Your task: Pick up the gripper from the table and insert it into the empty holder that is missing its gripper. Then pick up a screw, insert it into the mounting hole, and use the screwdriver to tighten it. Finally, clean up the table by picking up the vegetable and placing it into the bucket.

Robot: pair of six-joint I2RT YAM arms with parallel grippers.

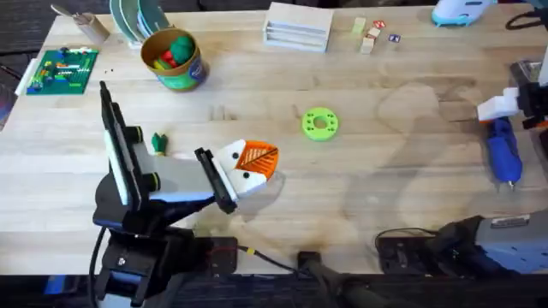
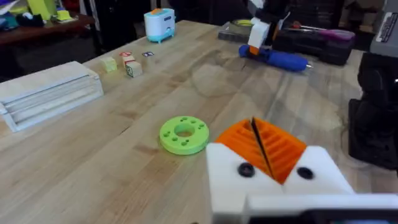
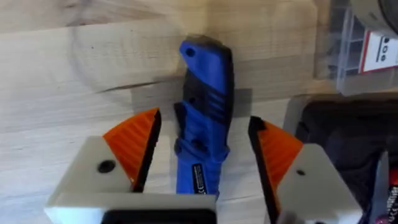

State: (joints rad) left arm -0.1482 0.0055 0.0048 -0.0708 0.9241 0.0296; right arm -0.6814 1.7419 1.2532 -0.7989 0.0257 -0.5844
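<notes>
Over the blue cylindrical screwdriver, my right end effector straddles it, wide.
Tightening and binning the dark green toy vegetable remain; left end effector pinched empty.

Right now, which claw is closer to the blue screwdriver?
The right claw: it straddles the screwdriver, fingers open on either side. The left claw is far across the table, shut.

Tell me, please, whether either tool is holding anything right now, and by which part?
Nothing is held. The right tool is open, straddling the blue screwdriver's handle without touching it. The left tool is shut with nothing in it.
</notes>
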